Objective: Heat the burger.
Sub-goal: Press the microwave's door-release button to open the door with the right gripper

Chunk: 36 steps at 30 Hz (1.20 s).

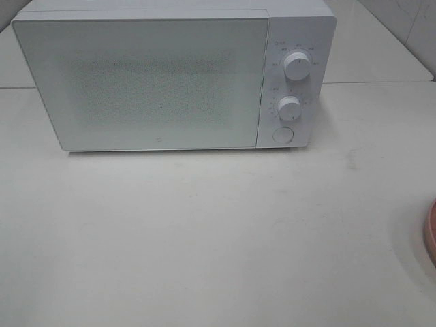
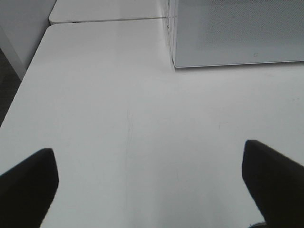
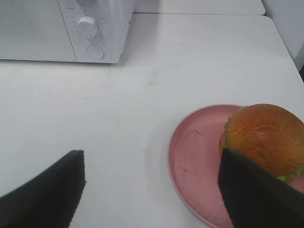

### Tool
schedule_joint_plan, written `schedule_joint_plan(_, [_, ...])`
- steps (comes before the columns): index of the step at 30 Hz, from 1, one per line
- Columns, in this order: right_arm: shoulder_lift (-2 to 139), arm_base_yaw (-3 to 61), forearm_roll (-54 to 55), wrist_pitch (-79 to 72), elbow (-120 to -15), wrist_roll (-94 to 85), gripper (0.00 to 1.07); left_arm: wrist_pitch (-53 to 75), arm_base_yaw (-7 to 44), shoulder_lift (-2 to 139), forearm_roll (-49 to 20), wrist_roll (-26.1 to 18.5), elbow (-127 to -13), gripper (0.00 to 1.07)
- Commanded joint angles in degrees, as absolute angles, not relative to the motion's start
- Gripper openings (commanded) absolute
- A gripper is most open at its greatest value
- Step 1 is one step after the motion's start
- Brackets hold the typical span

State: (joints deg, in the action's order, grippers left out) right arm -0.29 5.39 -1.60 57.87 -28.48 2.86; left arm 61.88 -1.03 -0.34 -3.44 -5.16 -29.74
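In the right wrist view the burger (image 3: 266, 135), with a glossy brown bun and a green lettuce frill, sits on a round pink plate (image 3: 194, 156). My right gripper (image 3: 149, 197) hangs open above the table. One dark finger (image 3: 256, 194) overlaps the burger's near side, and the other finger (image 3: 42, 194) is far off over bare table. My left gripper (image 2: 149, 190) is open over bare table with nothing between its fingers. The high view shows only a sliver of the pink plate (image 1: 431, 231) at the right edge, and neither gripper.
A white microwave (image 1: 143, 82) stands at the back of the table with its door shut. It has two knobs (image 1: 297, 66) and a round button (image 1: 282, 135) on its right panel. It also shows as the microwave (image 2: 237, 33) and the microwave (image 3: 61, 28). The white table (image 1: 204, 238) spreads in front of it.
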Motion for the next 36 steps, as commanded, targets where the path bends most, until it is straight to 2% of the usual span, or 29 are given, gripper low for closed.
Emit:
schedule_joint_plan(1, [-1.89, 5.1, -1.72, 57.07, -28.42, 2.58, 0.76, 61.25, -0.69, -1.55, -3.78, -5.27, -29.51, 0.98])
schedule_joint_plan(18, [-1.6, 5.1, -1.72, 57.07, -28.42, 2.58, 0.76, 61.25, -0.69, -1.55, -3.78, -5.27, -29.51, 0.98])
schedule_joint_plan(36, [15.24, 5.1, -1.38, 50.99, -30.88, 3.21, 0.76, 61.25, -0.69, -1.55, -3.78, -5.27, -29.51, 0.98])
